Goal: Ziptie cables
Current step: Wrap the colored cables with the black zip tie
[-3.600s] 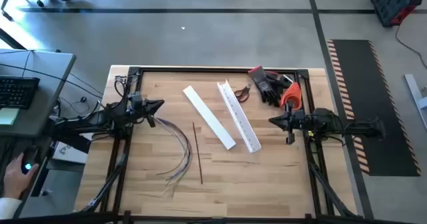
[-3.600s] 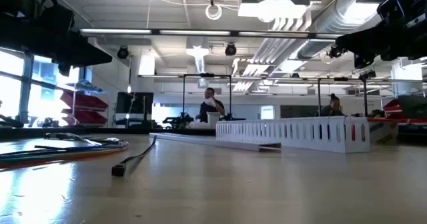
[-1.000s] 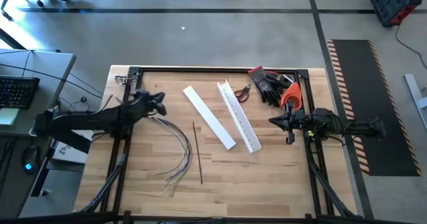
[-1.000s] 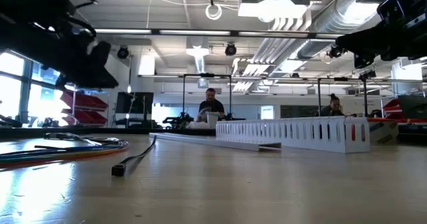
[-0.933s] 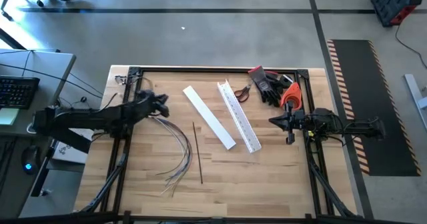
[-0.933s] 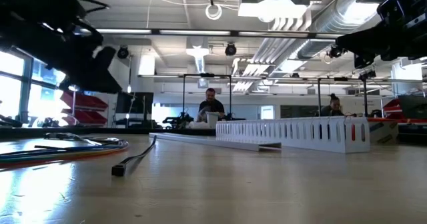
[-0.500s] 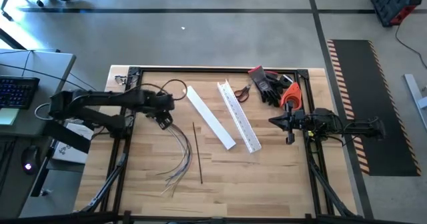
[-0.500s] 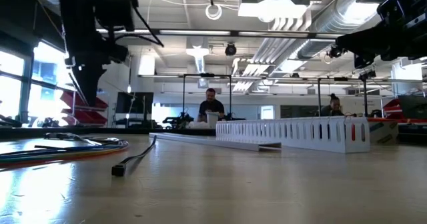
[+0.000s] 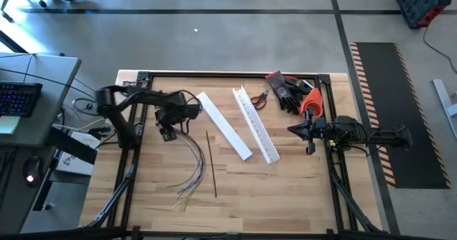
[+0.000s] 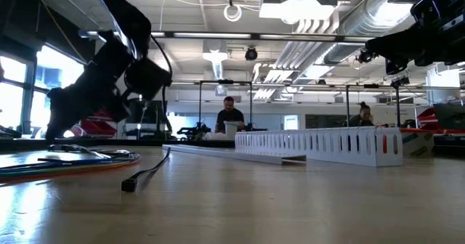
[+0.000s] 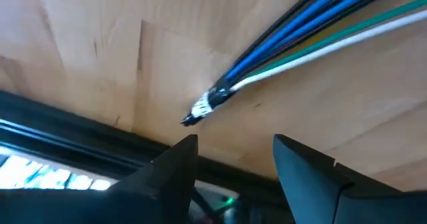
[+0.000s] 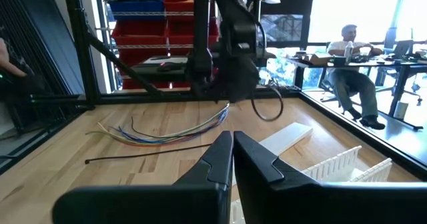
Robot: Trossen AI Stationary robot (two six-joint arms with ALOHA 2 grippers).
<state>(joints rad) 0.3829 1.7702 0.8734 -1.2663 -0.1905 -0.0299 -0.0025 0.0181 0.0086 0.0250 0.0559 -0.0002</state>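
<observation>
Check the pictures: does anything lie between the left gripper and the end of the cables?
Nothing visible does. The left gripper, fingers apart, hangs just above the bound end of the cables, with only bare table between them. The white channels lie off to the side.

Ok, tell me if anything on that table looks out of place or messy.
The cables are splayed: gathered at one end under the left gripper, fanning apart at the other, with no tie around them. The black zip tie lies loose beside them. Gloves are heaped in the far corner.
</observation>
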